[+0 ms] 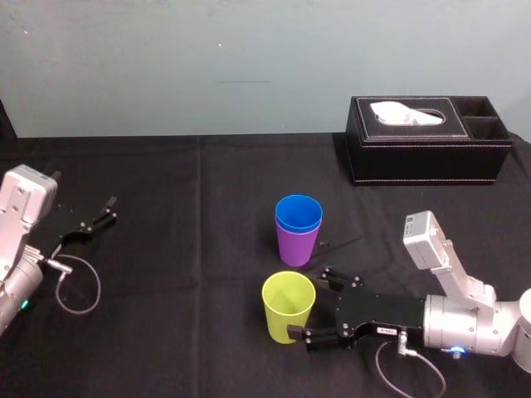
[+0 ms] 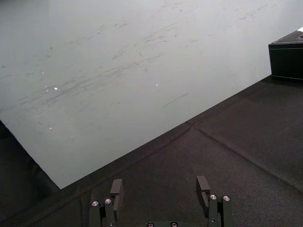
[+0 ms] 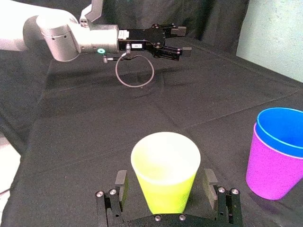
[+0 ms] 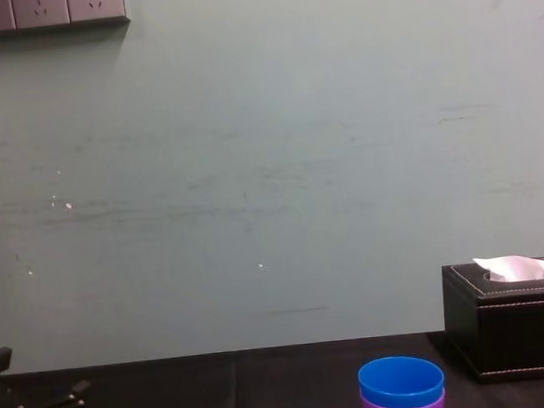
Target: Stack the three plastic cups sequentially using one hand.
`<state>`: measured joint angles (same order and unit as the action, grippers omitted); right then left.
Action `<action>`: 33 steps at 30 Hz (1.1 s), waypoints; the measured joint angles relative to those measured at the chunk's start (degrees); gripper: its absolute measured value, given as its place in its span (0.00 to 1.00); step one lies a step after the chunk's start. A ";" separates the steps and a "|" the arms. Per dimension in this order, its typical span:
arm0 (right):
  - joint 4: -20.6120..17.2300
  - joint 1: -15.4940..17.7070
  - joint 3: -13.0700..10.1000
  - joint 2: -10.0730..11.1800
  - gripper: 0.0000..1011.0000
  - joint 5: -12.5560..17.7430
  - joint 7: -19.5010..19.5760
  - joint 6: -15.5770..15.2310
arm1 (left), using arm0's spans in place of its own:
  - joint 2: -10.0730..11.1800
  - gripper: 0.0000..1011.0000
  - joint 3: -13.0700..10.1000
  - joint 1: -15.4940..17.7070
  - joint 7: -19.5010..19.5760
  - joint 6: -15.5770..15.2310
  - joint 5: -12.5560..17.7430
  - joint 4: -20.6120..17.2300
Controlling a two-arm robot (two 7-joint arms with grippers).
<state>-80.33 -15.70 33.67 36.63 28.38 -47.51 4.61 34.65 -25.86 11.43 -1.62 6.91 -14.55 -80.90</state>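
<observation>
Black tablecloth (image 1: 166, 257), right tool (image 1: 309, 304) spread around yellow-green cup (image 1: 286, 311), left tool (image 1: 108, 211) parked, also spread

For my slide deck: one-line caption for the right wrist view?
Right claw open around the yellow-green cup, blue cup nested in purple cup beside it.

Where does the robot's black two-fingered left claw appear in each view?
Head view: the black two-fingered left claw at far left.
Left wrist view: claw at bottom edge, open.
Right wrist view: claw at top centre, far off.
Chest view: claw in lower left corner.
Shared landmark: black tablecloth.
</observation>
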 joint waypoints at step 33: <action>3.33 -2.58 1.69 -2.63 0.80 1.80 -1.62 -1.42 | 0.00 1.00 0.00 0.00 0.00 0.00 0.00 0.00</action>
<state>-77.00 -18.28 35.36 34.01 30.18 -49.13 3.19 34.65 -25.86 11.43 -1.62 6.91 -14.55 -80.90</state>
